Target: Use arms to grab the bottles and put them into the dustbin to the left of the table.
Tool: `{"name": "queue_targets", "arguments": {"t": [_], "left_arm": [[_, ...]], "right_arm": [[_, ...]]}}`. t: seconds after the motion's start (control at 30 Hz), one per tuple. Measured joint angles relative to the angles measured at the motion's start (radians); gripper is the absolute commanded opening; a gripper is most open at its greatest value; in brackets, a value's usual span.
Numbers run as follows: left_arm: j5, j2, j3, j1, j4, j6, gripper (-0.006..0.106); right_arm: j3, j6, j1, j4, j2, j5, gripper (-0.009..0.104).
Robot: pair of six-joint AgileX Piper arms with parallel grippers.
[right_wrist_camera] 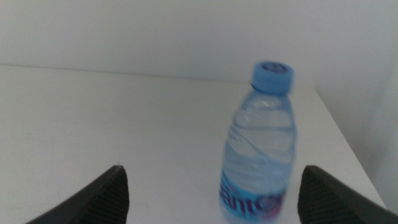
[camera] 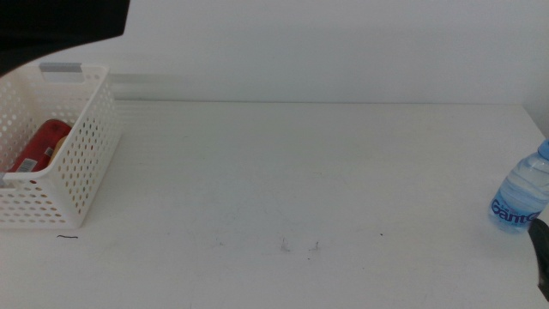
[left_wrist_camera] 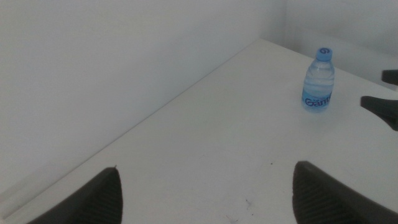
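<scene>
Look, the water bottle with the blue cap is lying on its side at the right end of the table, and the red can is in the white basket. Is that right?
Not quite. The water bottle is standing upright, cap on top, not lying on its side; the right wrist view shows this best. It is at the right end of the table, and the red can does lie in the white basket.

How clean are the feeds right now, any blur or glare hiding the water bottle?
Middle view: bright, washed-out table, the water bottle cut by the right edge, slightly soft. Left wrist view: bottle sharp, faint shadow at its base, left tool open. Right wrist view: bottle close and blurred, label smeared, between the open right tool.
</scene>
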Motion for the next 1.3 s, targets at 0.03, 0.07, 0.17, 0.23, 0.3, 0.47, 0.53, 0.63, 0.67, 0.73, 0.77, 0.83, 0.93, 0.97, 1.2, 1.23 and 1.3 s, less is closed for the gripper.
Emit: {"name": "queue_targets", "arguments": {"t": [0.03,0.07,0.17,0.23,0.3,0.47,0.53,0.63,0.67,0.73,0.77,0.83,0.93,0.97,1.2,1.23,1.3], "left_arm": [[0.0,0.0,0.0,0.0,0.0,0.0,0.094],[0.0,0.0,0.0,0.0,0.0,0.0,0.094],[0.0,0.0,0.0,0.0,0.0,0.0,0.094],[0.0,0.0,0.0,0.0,0.0,0.0,0.094],[0.0,0.0,0.0,0.0,0.0,0.0,0.094],[0.0,0.0,0.0,0.0,0.0,0.0,0.094],[0.002,0.0,0.0,0.0,0.0,0.0,0.094],[0.002,0.0,0.0,0.0,0.0,0.0,0.094],[0.002,0.0,0.0,0.0,0.0,0.0,0.094],[0.002,0.0,0.0,0.0,0.0,0.0,0.094],[0.002,0.0,0.0,0.0,0.0,0.0,0.094],[0.002,0.0,0.0,0.0,0.0,0.0,0.094],[0.002,0.0,0.0,0.0,0.0,0.0,0.094],[0.002,0.0,0.0,0.0,0.0,0.0,0.094],[0.002,0.0,0.0,0.0,0.0,0.0,0.094],[0.002,0.0,0.0,0.0,0.0,0.0,0.094],[0.002,0.0,0.0,0.0,0.0,0.0,0.094]], "right_arm": [[0.0,0.0,0.0,-0.012,0.034,-0.055,0.087],[0.0,-0.004,0.0,-0.019,0.077,-0.112,0.087],[0.0,-0.023,0.0,-0.029,0.199,-0.271,0.087],[0.0,-0.042,0.0,-0.029,0.286,-0.374,0.087],[0.0,-0.047,0.0,-0.022,0.357,-0.452,0.087],[0.0,-0.053,0.0,0.012,0.495,-0.567,0.087],[0.0,-0.053,0.0,0.027,0.525,-0.582,0.087],[0.0,-0.053,0.0,0.037,0.545,-0.591,0.087],[0.0,-0.053,0.0,0.038,0.548,-0.593,0.087],[0.0,-0.051,0.0,0.04,0.549,-0.593,0.087],[0.0,-0.05,-0.001,0.04,0.55,-0.593,0.087],[-0.002,-0.048,-0.022,0.033,0.556,-0.593,0.087],[-0.002,-0.047,-0.077,0.006,0.57,-0.593,0.087],[-0.002,-0.047,-0.101,-0.004,0.573,-0.593,0.087],[-0.002,0.015,-0.182,-0.011,0.575,-0.593,0.087],[-0.002,0.019,-0.182,-0.011,0.575,-0.593,0.087],[-0.002,0.024,-0.182,-0.011,0.575,-0.593,0.087]]}}
